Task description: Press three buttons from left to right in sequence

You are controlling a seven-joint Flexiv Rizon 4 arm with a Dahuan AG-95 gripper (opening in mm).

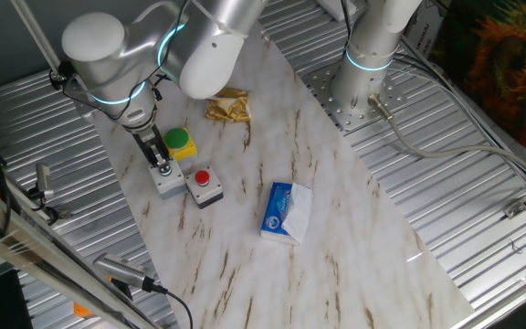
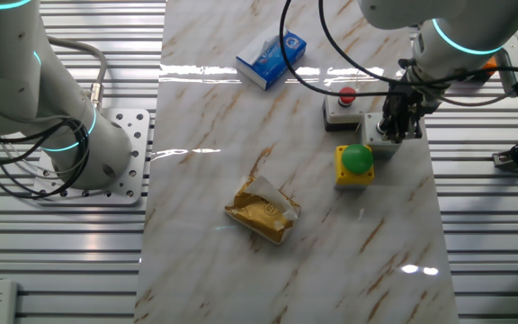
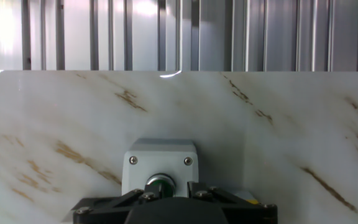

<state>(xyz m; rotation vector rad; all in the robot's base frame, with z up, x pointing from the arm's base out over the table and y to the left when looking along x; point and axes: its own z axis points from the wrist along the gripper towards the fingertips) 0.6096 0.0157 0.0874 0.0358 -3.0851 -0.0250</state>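
Three button boxes stand in a cluster on the marble board. The yellow box with a big green dome (image 1: 180, 141) also shows in the other fixed view (image 2: 357, 159). The grey box with a small green button (image 3: 160, 183) lies right under my gripper (image 1: 162, 165), whose fingertips are down on or just above its top. The fingers cover most of that box in the other fixed view (image 2: 378, 146), where the gripper (image 2: 392, 129) stands over it. The grey box with a red button (image 1: 203, 184) sits beside it, free. No view shows a gap or contact between the fingertips.
A blue-white tissue packet (image 1: 286, 212) lies right of the buttons. A crumpled golden wrapper (image 1: 229, 107) lies behind them. The second arm's base (image 1: 363, 82) is bolted at the board's far edge. Ribbed metal table (image 1: 482, 228) surrounds the board.
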